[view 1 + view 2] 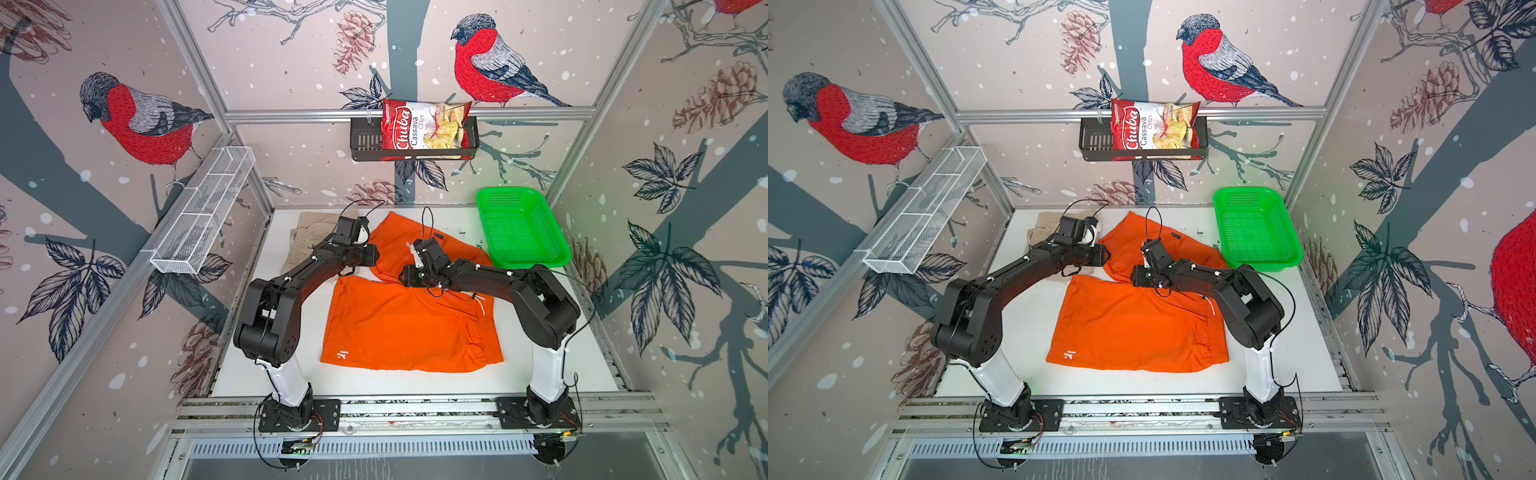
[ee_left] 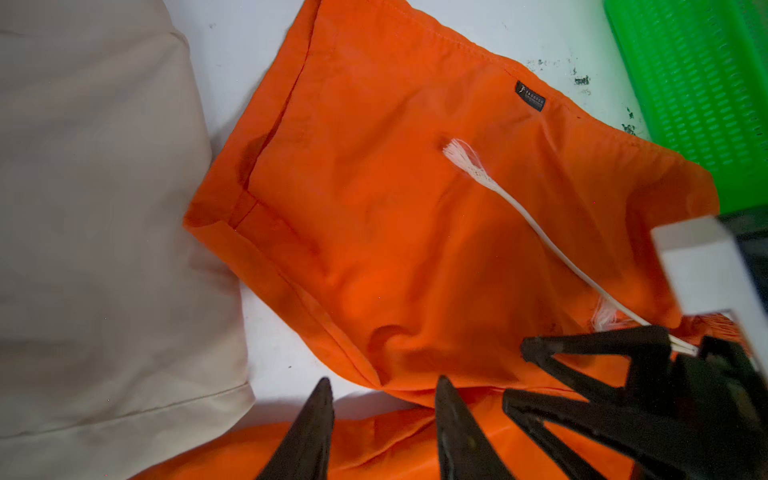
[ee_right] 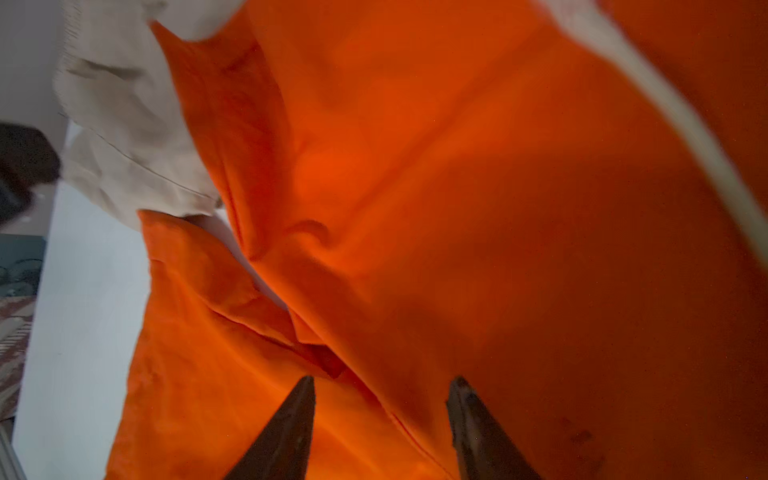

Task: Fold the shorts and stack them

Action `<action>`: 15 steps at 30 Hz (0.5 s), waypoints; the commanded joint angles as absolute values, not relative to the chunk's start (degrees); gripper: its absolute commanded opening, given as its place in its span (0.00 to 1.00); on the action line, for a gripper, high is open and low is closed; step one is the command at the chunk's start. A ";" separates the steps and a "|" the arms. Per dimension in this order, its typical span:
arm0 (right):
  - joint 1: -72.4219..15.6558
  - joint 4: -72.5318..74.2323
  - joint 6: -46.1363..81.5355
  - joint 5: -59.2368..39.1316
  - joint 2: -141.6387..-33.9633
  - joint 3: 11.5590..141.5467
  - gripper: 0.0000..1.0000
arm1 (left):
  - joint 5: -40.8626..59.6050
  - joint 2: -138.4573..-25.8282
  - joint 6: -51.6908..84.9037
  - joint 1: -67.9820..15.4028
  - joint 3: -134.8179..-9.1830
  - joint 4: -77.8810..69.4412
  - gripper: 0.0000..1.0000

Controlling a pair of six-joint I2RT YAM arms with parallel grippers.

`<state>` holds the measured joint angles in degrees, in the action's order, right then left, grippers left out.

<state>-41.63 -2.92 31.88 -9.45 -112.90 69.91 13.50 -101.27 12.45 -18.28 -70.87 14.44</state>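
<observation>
The orange shorts [image 1: 399, 328] [image 1: 1129, 328] lie spread on the white table, one leg toward the front with a small white logo, the other toward the back. The beige shorts [image 1: 311, 226] [image 1: 1044, 222] lie at the back left, partly under the left arm. My left gripper [image 2: 384, 380] [image 1: 372, 254] hangs open over the gap between the two orange legs [image 2: 395, 232], holding nothing. My right gripper [image 3: 382, 379] [image 1: 405, 275] is open just above the orange cloth [image 3: 457, 187] near the crotch. A white drawstring [image 2: 540, 232] lies across the back leg.
A green plastic basket [image 1: 519, 228] [image 1: 1254, 228] stands at the back right, touching the orange shorts' edge. On the back wall a black rack holds a chips bag [image 1: 424, 129]. A white wire shelf [image 1: 203, 212] hangs on the left wall.
</observation>
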 commanded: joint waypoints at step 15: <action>-42.89 0.87 33.29 -8.52 -105.18 59.55 0.56 | 5.34 -101.36 19.09 -17.54 -70.25 15.70 0.58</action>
<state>-42.74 4.95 33.21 -8.16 -106.89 57.65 5.96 -103.77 17.72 -17.91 -71.33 16.16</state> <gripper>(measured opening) 0.559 0.572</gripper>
